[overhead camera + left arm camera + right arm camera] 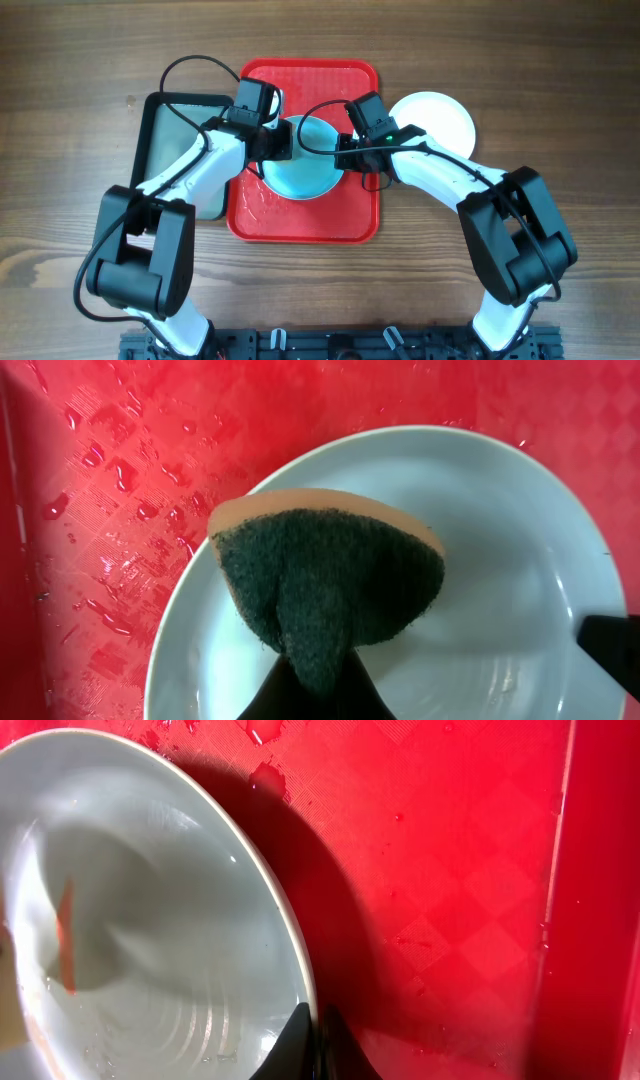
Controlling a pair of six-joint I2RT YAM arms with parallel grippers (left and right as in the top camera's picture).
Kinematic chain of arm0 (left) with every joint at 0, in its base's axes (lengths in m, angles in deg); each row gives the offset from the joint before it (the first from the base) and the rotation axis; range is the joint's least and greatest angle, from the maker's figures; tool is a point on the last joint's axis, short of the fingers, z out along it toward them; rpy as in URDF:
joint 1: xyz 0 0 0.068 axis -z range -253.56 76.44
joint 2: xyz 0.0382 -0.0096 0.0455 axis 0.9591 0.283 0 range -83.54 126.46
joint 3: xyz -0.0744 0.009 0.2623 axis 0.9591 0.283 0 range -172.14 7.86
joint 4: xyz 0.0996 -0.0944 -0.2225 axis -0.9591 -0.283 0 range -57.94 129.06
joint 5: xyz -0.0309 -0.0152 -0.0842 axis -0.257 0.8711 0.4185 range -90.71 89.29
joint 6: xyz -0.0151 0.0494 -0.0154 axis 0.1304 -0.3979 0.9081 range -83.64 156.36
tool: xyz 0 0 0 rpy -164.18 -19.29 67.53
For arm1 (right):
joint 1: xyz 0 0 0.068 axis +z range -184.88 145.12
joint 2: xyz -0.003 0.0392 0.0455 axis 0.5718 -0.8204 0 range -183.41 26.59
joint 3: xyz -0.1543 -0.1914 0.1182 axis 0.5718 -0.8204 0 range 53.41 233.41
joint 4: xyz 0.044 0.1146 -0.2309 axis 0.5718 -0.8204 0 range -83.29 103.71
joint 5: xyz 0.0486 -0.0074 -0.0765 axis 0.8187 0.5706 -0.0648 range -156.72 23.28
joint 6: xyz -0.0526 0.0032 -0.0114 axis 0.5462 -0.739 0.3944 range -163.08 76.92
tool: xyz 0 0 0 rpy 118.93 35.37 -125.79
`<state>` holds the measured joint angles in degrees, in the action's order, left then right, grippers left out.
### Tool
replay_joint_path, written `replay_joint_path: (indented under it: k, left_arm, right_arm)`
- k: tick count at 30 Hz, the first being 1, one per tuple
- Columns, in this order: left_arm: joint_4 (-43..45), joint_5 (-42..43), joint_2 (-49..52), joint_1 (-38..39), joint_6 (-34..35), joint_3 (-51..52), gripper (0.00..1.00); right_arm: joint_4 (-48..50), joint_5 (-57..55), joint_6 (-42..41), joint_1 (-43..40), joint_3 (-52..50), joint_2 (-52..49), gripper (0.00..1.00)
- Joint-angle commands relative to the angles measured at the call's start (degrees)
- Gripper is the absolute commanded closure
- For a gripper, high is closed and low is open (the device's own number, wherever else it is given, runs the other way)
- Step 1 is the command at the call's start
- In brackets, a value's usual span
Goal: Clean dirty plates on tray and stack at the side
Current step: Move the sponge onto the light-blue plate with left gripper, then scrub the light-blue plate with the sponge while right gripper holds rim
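A pale turquoise plate [303, 170] lies on the red tray [300, 222]. My left gripper [278, 142] is shut on a sponge [330, 565], orange with a dark green scouring face, and presses it onto the plate's left part [500, 560]. My right gripper [345, 152] is shut on the plate's right rim [290, 940], one finger inside and one outside. A white plate [440, 122] lies on the table right of the tray. Any other turquoise plate is hidden.
A black-rimmed metal pan [170, 130] sits left of the tray, partly under my left arm. Water drops lie on the tray floor [110, 480]. The tray's raised rim [600, 900] runs close to my right gripper.
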<state>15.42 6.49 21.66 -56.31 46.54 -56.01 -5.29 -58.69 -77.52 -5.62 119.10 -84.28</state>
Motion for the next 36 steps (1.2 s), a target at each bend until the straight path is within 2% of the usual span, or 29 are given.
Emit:
replay_joint_path:
  k: [1,4,6,8,14,16,17,22,24,25,28,30,36]
  left_arm:
    - [0.3,0.4,1.9,0.0,0.3,-1.0,0.94]
    - [0.3,-0.5,2.2,0.0,0.3,-1.0,0.88]
    - [0.4,-1.8,2.3,0.0,0.4,-1.0,0.76]
    - [0.6,-2.1,2.3,0.0,0.4,-1.0,0.75]
    - [0.8,-2.1,2.3,0.0,0.4,-1.0,0.79]
    - [0.8,-2.1,2.3,0.0,0.4,-1.0,0.88]
    - [1.0,-2.1,2.3,0.0,0.4,-1.0,0.96]
    - [0.9,-2.1,2.4,0.0,0.4,-1.0,0.95]
    - [0.6,-2.1,2.6,0.0,0.4,-1.0,0.82]
    - [0.5,-2.1,2.8,0.0,0.3,-1.0,0.80]
    - [0.5,-2.1,3.8,0.0,0.3,-1.0,0.86]
    - [0.5,-2.1,4.7,0.0,0.4,-1.0,0.96]
    - [1.1,-2.1,5.7,0.0,0.3,-1.0,0.96]
  right_arm:
    - [-0.3,-0.8,0.0,-0.2,-0.6,1.6,0.96]
    - [-0.3,-0.8,0.0,-0.2,-0.6,1.6,0.95]
    - [-0.3,-0.8,0.0,-0.2,-0.6,1.6,0.96]
    - [-0.3,-0.8,0.0,-0.2,-0.6,1.6,0.96]
    - [-0.3,-0.8,0.0,-0.2,-0.6,1.6,0.96]
    - [-0.3,-0.8,0.0,-0.2,-0.6,1.6,0.96]
    - [-0.3,-0.8,0.0,-0.2,-0.6,1.6,0.96]
    - [-0.3,-0.8,0.0,-0.2,-0.6,1.6,0.96]
    - [-0.3,-0.8,0.0,-0.2,-0.6,1.6,0.96]
    - [-0.3,-0.8,0.0,-0.2,-0.6,1.6,0.96]
    - [-0.3,-0.8,0.0,-0.2,-0.6,1.6,0.96]
    - [-0.3,-0.8,0.0,-0.2,-0.6,1.6,0.95]
    - [-0.3,-0.8,0.0,-0.2,-0.6,1.6,0.96]
